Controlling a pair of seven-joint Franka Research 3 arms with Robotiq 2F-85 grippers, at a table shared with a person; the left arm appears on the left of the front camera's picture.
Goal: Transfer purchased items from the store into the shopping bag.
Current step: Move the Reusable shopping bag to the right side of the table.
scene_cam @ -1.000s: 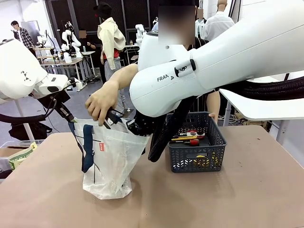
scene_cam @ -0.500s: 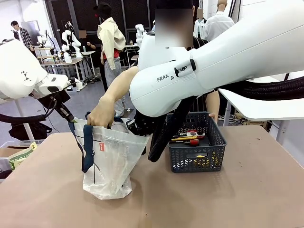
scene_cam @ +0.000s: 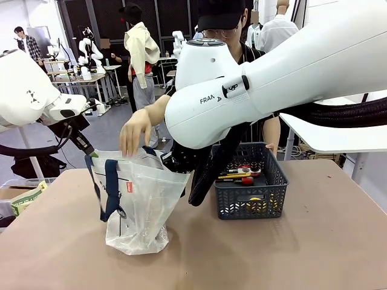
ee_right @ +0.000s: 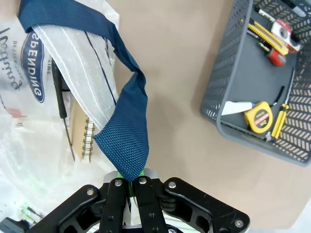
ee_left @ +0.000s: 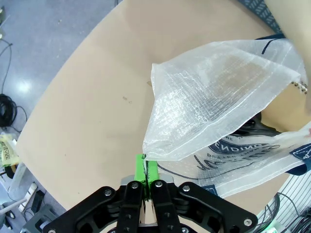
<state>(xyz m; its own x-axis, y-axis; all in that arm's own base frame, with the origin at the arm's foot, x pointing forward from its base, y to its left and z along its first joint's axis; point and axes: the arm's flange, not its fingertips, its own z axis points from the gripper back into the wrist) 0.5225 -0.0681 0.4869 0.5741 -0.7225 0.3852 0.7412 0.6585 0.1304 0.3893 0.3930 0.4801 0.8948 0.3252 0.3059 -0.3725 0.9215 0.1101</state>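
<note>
The whitish shopping bag (scene_cam: 136, 205) stands open at the table's left. My left gripper (ee_left: 146, 167) is shut on the bag's rim (ee_left: 194, 141), seen at its left corner (scene_cam: 89, 154). My right gripper (ee_right: 130, 183) is shut on a navy strap handle (ee_right: 124, 121), holding the right side up. A person's open, empty hand (scene_cam: 134, 130) hovers over the bag's mouth. A spiral notebook (ee_right: 80, 133) and a black stick (ee_right: 60, 99) lie inside the bag. The dark grey basket (scene_cam: 251, 202) holds a yellow tape measure (ee_right: 256, 118), yellow and red knives (ee_right: 272, 41) and a red-handled tool (scene_cam: 245, 180).
My right arm's big white link (scene_cam: 272, 84) crosses the middle of the front view and hides part of the person and the bag's right rim. Bare brown table (scene_cam: 290, 254) lies in front of the bag and the basket (ee_right: 221, 63).
The person's hand, holding a dark item, went down to the bag's mouth and has come back up empty. Both grippers have kept their hold on the bag.
</note>
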